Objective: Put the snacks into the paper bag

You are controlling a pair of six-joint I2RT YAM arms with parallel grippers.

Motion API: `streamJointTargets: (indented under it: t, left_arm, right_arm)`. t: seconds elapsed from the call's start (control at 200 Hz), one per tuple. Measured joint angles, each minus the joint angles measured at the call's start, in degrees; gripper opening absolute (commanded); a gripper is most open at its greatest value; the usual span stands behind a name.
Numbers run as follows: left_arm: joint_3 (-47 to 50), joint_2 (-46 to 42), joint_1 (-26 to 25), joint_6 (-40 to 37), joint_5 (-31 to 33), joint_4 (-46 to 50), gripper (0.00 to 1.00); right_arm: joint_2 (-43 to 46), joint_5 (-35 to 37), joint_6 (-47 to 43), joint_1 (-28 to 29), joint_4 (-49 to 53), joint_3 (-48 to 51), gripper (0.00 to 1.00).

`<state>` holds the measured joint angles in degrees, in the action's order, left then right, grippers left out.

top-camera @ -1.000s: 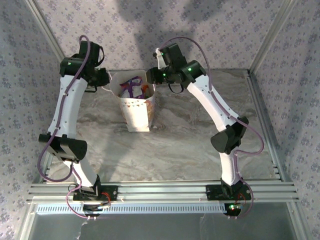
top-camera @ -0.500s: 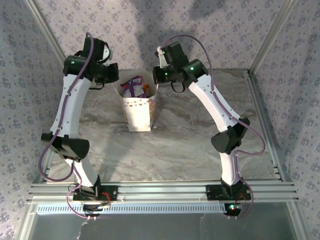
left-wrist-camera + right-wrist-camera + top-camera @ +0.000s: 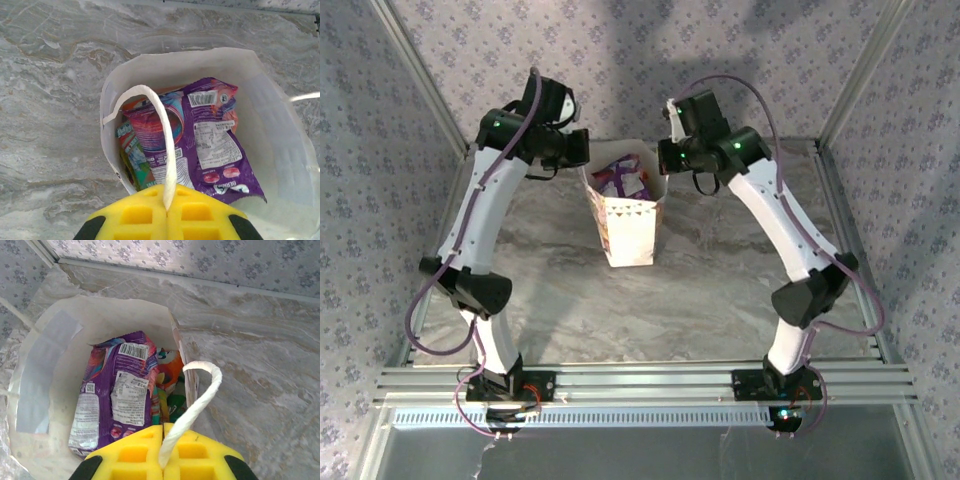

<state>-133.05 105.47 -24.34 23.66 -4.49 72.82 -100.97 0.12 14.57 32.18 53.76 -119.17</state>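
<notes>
The white paper bag [image 3: 628, 228] is at the back middle of the table, between my two grippers. Several snacks lie inside it: a purple packet [image 3: 212, 145] on top, a teal one [image 3: 131, 155] beside it, and an orange one [image 3: 172, 367] near the wall. My left gripper [image 3: 167, 199] is shut on one white cord handle [image 3: 162, 125] at the bag's left rim [image 3: 588, 178]. My right gripper [image 3: 163, 442] is shut on the other cord handle [image 3: 202, 397] at the right rim. I cannot tell whether the bag's base touches the table.
The marble tabletop [image 3: 720, 290] stretches in front of the bag and to its right. Patterned walls with metal corner posts [image 3: 420, 70] close in the back and sides. An aluminium rail [image 3: 640, 380] runs along the near edge by the arm bases.
Both grippers closed on the cord handles. Both arms and the bag have shifted to the right together.
</notes>
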Motion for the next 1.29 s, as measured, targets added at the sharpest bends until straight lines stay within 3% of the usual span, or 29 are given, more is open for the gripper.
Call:
streamJointTargets:
  t: [0.18,0.3,0.35,0.505,0.65,0.875,0.994,1.054,1.069,1.084,1.294]
  left_arm:
    - [0.02,0.68,-1.92,0.68,0.70,-0.63,0.01]
    - [0.68,0.59,-2.47,1.49,1.09,-1.57,0.10]
    - [1.31,0.48,-2.47,1.75,1.11,-2.21,0.15]
    - [3.76,-0.42,-2.47,2.01,2.75,-2.58,0.34]
    - [6.54,-2.67,-2.47,1.42,5.03,-2.47,0.40]
    - [6.91,-7.82,-2.45,0.39,9.53,-0.63,0.48]
    - [8.79,-12.52,-2.40,0.02,12.50,-0.26,0.57]
    - [11.82,-15.93,-2.10,-0.55,13.92,-0.72,0.78]
    - [13.18,-17.11,-1.95,-0.09,14.23,-1.09,0.93]
    - [14.21,-18.08,-1.79,-0.70,14.56,-1.29,0.99]
    - [37.46,-33.14,3.98,-0.33,17.92,-9.51,1.00]
  right_arm:
    - [6.19,0.59,0.76,-0.50,-2.82,8.48,0.00]
    - [8.46,0.85,1.60,-0.74,-4.46,12.17,0.00]
    - [8.85,1.01,2.12,-0.83,-4.81,12.90,0.07]
    - [10.12,1.66,3.54,-0.94,-5.66,15.17,0.43]
    - [12.04,2.67,3.82,-0.98,-5.55,16.79,0.53]
    - [18.03,6.08,4.04,-1.20,-5.62,19.34,0.83]
    - [22.01,8.41,4.15,-1.75,-5.53,22.05,0.92]
    - [23.47,10.03,4.31,-2.19,-5.46,22.97,0.96]
    - [23.80,10.43,4.04,-2.29,-5.49,23.26,0.97]
    - [24.22,10.97,4.31,-2.45,-5.49,23.61,0.97]
    - [29.27,16.35,4.04,-5.66,-5.25,31.85,1.00]
